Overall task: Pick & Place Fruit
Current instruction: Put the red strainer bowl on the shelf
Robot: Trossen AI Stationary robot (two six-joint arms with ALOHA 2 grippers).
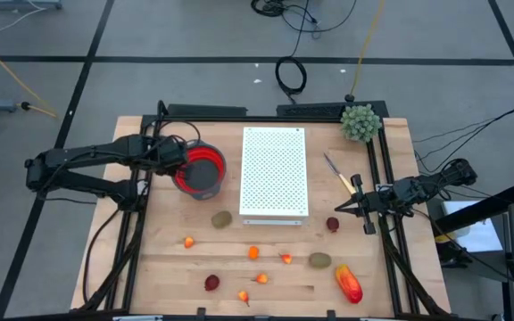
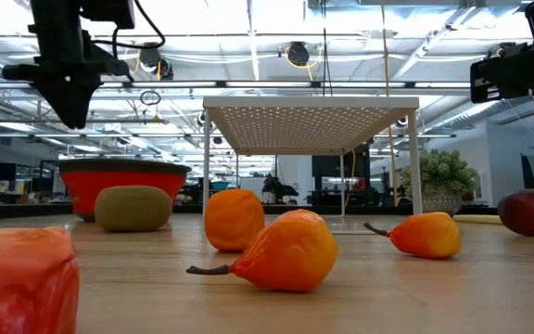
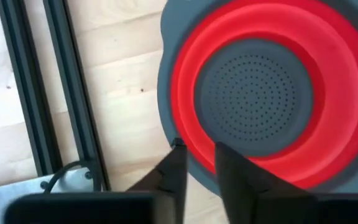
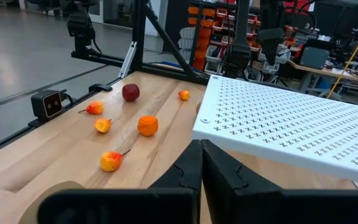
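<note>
Left gripper [image 1: 183, 160] over red colander [image 1: 205, 171] rim, fingers slightly apart, empty. Right gripper [image 1: 344, 209] closed, empty; dark-red ball [image 1: 332, 224] just beside. No readable writing.

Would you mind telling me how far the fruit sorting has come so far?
Nothing looks done: the red colander holds no fruit. Nothing is in hand either. The left end effector hangs open over the colander's rim; the right end effector sits shut and empty near a dark-red ball. All the fruit remains on the table, including the brown-green oval and red-orange oblong.
</note>
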